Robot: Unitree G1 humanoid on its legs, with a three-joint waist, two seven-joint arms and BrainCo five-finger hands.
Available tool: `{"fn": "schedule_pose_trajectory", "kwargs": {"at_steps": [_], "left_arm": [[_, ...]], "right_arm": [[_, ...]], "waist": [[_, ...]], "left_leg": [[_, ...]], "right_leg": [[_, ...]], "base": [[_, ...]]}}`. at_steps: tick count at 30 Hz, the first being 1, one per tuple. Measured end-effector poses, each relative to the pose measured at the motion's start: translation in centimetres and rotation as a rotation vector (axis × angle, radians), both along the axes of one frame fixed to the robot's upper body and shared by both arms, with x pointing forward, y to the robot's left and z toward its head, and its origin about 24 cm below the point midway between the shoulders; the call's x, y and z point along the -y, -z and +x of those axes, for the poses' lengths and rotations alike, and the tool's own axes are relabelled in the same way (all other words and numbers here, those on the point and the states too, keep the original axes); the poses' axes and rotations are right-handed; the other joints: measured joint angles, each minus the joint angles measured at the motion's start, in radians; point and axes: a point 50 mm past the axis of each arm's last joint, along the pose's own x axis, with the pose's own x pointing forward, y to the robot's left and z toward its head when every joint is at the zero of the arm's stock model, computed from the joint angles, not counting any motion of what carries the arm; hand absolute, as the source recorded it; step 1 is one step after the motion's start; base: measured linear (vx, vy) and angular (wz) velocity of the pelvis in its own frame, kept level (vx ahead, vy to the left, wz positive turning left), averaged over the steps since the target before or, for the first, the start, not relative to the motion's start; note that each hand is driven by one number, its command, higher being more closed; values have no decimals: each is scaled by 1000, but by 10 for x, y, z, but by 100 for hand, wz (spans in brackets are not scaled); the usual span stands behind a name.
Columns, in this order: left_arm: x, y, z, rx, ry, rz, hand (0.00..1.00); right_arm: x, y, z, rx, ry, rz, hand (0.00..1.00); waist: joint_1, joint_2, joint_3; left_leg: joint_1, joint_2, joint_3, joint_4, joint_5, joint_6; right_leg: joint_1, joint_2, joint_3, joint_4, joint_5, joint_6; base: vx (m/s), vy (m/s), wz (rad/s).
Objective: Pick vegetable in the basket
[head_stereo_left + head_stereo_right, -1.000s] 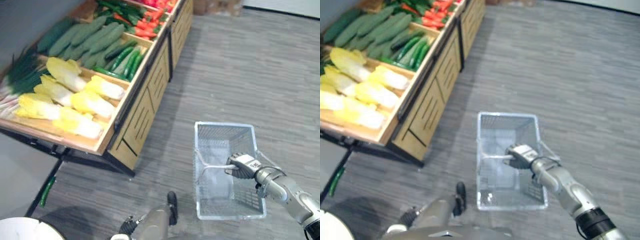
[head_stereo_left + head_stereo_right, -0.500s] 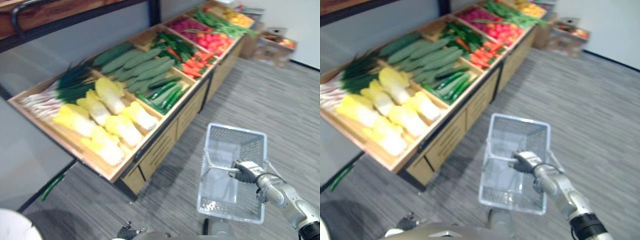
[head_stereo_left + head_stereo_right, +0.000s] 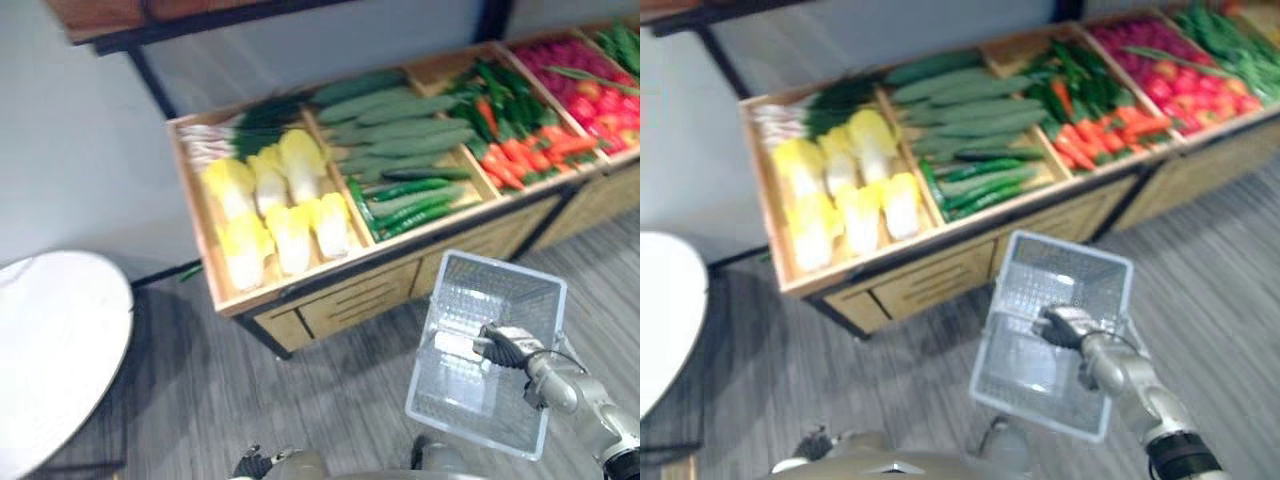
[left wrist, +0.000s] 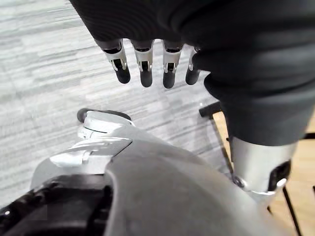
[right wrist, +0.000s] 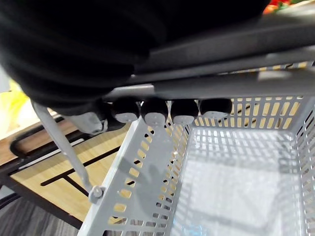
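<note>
My right hand (image 3: 507, 346) is shut on the grey handle (image 5: 221, 83) of a pale plastic basket (image 3: 452, 300), which hangs in front of the wooden vegetable stand (image 3: 340, 300). The basket's inside (image 5: 256, 162) holds nothing. On the stand lie yellow-white cabbages (image 3: 275, 215), long pale cucumbers (image 3: 395, 125), dark green cucumbers (image 3: 405, 200), green onions (image 3: 240, 125), carrots with green peppers (image 3: 515, 150) and red vegetables (image 3: 585, 85). My left hand (image 4: 142, 64) hangs low beside me over the floor, fingers straight and holding nothing.
A round white table (image 3: 50, 340) stands to the left of the stand. A grey wall (image 3: 90, 150) and a dark-framed shelf (image 3: 200, 20) rise behind the stand. Grey plank floor (image 3: 200, 400) lies between me and the stand.
The camera has swung, so the stand now runs across the top of the view and the white table has come into sight. My right hand still holds the basket's handle.
</note>
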Motion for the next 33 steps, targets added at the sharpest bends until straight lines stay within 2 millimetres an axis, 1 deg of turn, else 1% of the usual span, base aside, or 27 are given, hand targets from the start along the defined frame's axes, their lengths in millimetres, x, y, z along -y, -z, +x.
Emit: {"fn": "schedule_pose_trajectory", "kwargs": {"at_steps": [1,3,4,6,8,9,10,12,13,16,18,21,22,23,25,26,27,28,29,30,32,33], "left_arm": [[1,-1,3,18,4,1,0],[2,-1,1,12,10,3,0],[1,-1,2,12,9,6,0],[4,0,2,11,14,2,0],[7,0,4,14,30,-5,0],[7,0,5,16,31,-4,0],[6,0,5,15,30,0,0],[5,0,4,11,30,3,0],[5,0,4,12,30,3,0],[2,-1,1,2,37,13,0],[1,0,-2,-7,39,17,0],[0,-1,0,-2,42,19,0],[-2,-1,0,-3,43,24,0],[-4,-1,0,-3,43,29,0],[-15,-5,4,4,44,65,0],[-19,-6,6,9,41,76,0],[-24,-8,11,24,26,90,0],[-33,-11,16,45,-16,116,0],[-35,-13,21,61,-33,129,0],[-39,-17,34,102,-50,149,0],[-45,-28,56,200,-86,191,0],[-47,-33,62,232,-95,206,0]], "right_arm": [[-1,0,0,5,-1,4,100],[-2,1,-2,15,3,16,100],[-3,6,-7,-3,10,28,100],[-2,12,-16,-31,21,28,100],[2,14,-20,-45,46,23,100],[3,15,-20,-47,53,25,100],[1,17,-21,-51,60,37,100],[-3,18,-18,-42,70,60,100],[-4,18,-18,-40,67,68,100],[-10,23,-20,-49,73,98,100],[-9,26,-23,-59,86,107,100],[5,24,-24,-36,161,107,100],[11,25,-24,-33,193,99,100],[15,26,-24,-34,212,94,100],[26,32,-29,-57,275,74,100],[27,33,-30,-64,285,69,100],[30,37,-32,-81,301,63,100],[35,41,-37,-103,328,56,100],[36,42,-38,-108,338,56,100],[39,46,-41,-119,368,62,100],[42,52,-47,-144,405,67,100],[42,54,-49,-149,416,73,100]], "waist": [[3,1,0],[-4,8,0],[-18,11,-1],[-22,25,-1],[-19,52,-1],[-14,60,-2],[-8,56,0],[-1,46,8],[6,44,9],[9,42,10],[8,36,14],[1,25,17],[-15,20,19],[-17,16,20],[-24,4,27],[-26,2,28],[-33,-1,26],[-42,0,24],[-42,0,25],[-42,4,22],[-41,-4,25],[-40,-7,26]], "left_leg": [[3,4,120,10,-7,1],[-5,-11,229,3,-5,6],[-13,-15,279,-39,2,7],[0,-29,286,-134,9,1],[6,-43,278,-237,10,-1],[12,-46,274,-256,10,-2],[11,-52,263,-281,12,-4],[14,-64,260,-289,13,-6],[18,-71,262,-289,13,-6],[42,-80,271,-296,9,-10],[62,-81,292,-307,3,-17],[68,-100,321,-306,-16,-19],[69,-110,333,-306,-22,-11],[73,-113,341,-307,-25,-9],[97,-116,364,-320,-26,-12],[102,-116,369,-327,-24,-15],[104,-115,368,-340,-18,-16],[116,-113,368,-365,-1,-14],[115,-111,367,-374,5,-10],[101,-107,367,-374,9,-6],[83,-103,359,-369,12,-4],[81,-103,354,-369,13,-3]], "right_leg": [[37,-4,-43,-28,-3,-8],[55,-3,-88,-51,-4,-10],[62,-1,-124,-61,-4,-10],[60,3,-163,-70,-4,-9],[42,13,-195,-72,2,0],[37,14,-195,-72,5,2],[32,14,-193,-77,13,7],[33,11,-176,-89,23,7],[34,13,-142,-100,29,10],[32,11,-101,-94,29,11],[26,10,-75,-86,24,18],[-35,-19,-21,-3,1,20],[-53,-32,-5,23,-7,24],[-62,-36,8,34,-8,26],[-72,-36,51,61,-3,24],[-72,-32,60,54,-1,27],[-67,-23,64,35,4,28],[-54,-6,60,-15,28,26],[-51,1,60,-35,39,24],[-48,13,61,-71,62,24],[-24,26,44,-145,105,27],[-12,29,37,-170,118,24]], "base": [[71,-206,76],[29,-74,77],[-18,16,92],[-36,61,81],[-38,111,59],[-22,128,36],[-17,142,20],[-34,140,7],[-36,98,-5],[-45,62,-18],[-51,30,-38],[-41,40,-37],[-15,43,-30],[2,27,-36],[21,6,-40],[-15,3,-29],[-3,19,-20],[28,26,-17],[79,32,-13],[58,25,-9],[51,32,5],[74,33,21]]}}
